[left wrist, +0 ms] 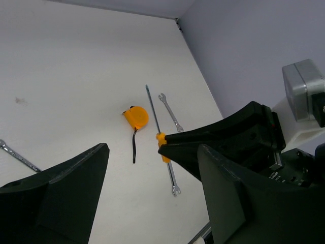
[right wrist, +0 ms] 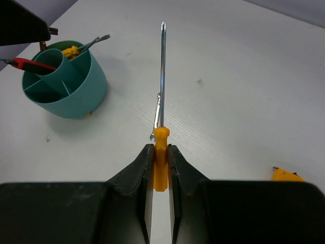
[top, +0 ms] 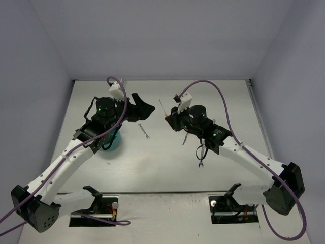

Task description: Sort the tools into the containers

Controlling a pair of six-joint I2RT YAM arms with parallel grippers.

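The slim orange plastic handle of a screwdriver (right wrist: 163,76) is pinched between the black wedge-shaped fingers of the right gripper (right wrist: 161,152) – its chromed shaft points over the matte white table (right wrist: 244,76), where a thin silver wrench (right wrist: 158,104) lies. The left gripper (top: 144,105) is spread wide, empty. The round teal divided bowl (right wrist: 81,96) stands below the left arm

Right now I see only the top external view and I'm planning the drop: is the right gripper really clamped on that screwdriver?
Observer: Yes; the right wrist view shows the right gripper shut on the orange handle of the screwdriver.
Operator: What's in the bowl?
Observer: The teal bowl holds a red-handled tool and a yellow-handled screwdriver.
Operator: Any tool on the table I can't see?
Observer: An orange tape measure lies there.
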